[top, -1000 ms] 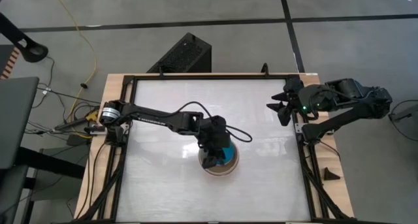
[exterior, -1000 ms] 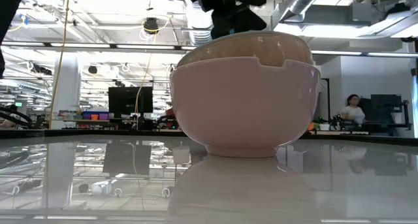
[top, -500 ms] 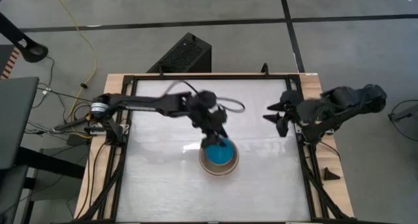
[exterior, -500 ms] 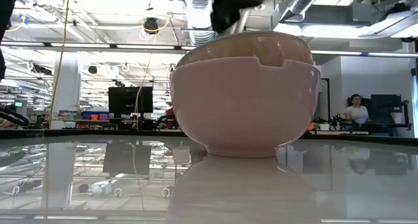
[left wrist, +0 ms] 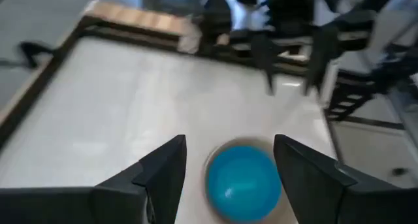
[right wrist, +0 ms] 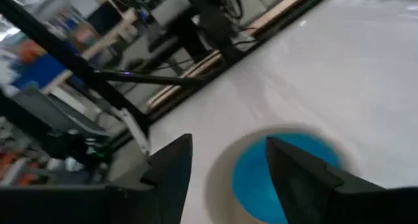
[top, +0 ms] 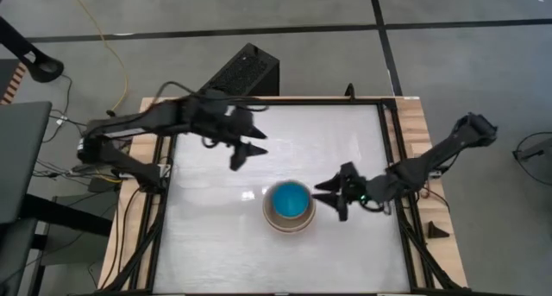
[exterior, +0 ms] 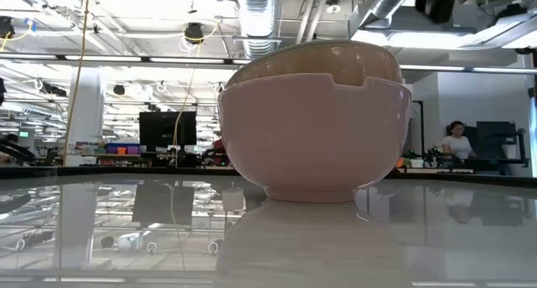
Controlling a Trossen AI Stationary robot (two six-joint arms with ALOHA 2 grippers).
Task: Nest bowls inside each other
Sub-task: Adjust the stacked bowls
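Observation:
The bowls stand nested in one stack (top: 289, 208) at the table's middle. In the low view the pink outer bowl (exterior: 315, 133) rests on its foot, and a beige rim (exterior: 336, 57) shows above it. The small teal bowl (top: 289, 199) lies innermost, also seen as the teal bowl (left wrist: 243, 183) and the teal bowl (right wrist: 287, 172). My left gripper (top: 246, 149) hangs open above the table, to the far left of the stack. My right gripper (top: 332, 195) is open just right of the stack, its fingers pointing at it without touching.
A black frame (top: 392, 149) runs around the white tabletop. A black box (top: 246, 72) sits beyond the far edge. The table's left and near parts lie bare.
My left gripper has left the teal bowl in the stack, risen and drawn back toward the far left. My right gripper has come down from the table's right edge toward the stack. The bowls have stayed where they were.

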